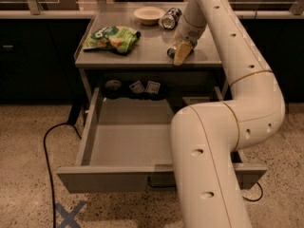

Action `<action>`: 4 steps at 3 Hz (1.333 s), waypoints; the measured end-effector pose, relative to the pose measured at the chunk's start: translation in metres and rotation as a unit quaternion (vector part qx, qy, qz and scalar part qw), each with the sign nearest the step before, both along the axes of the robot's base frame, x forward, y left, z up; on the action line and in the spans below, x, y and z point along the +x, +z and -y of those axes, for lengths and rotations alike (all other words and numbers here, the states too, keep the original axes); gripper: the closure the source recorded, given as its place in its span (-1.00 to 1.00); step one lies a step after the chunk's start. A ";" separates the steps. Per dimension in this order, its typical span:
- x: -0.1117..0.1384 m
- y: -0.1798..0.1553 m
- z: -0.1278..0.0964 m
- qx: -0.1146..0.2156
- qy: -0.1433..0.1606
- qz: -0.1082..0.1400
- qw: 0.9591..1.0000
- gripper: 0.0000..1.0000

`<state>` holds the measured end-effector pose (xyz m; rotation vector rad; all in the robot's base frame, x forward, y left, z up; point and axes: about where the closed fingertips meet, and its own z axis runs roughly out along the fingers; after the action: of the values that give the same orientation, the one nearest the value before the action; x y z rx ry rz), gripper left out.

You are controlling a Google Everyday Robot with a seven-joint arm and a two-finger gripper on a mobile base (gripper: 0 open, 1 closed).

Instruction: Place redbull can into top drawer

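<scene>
A large white robot arm [247, 94] rises from the near centre, bends right, then reaches over to the far side of a grey counter [152, 46]. Below the counter, the top drawer [109, 177] is pulled wide open toward the near side, showing its plain grey floor. On the counter's left lies a green snack bag [111, 38]. At the far edge sits a pale bowl [148, 14], with a dark can [169, 18] lying on its side just right of it. The gripper [182, 54] is down on the counter's near right part. Whether it is spread or closed cannot be told. The redbull can [170, 53] is on the counter between the gripper's fingers, mostly hidden.
</scene>
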<state>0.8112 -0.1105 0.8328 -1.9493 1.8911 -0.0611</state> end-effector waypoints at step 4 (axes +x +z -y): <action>-0.019 0.145 -0.020 0.119 -0.038 0.129 0.984 1.00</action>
<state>0.7923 -0.0907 0.9778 -1.6265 1.7164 -0.0998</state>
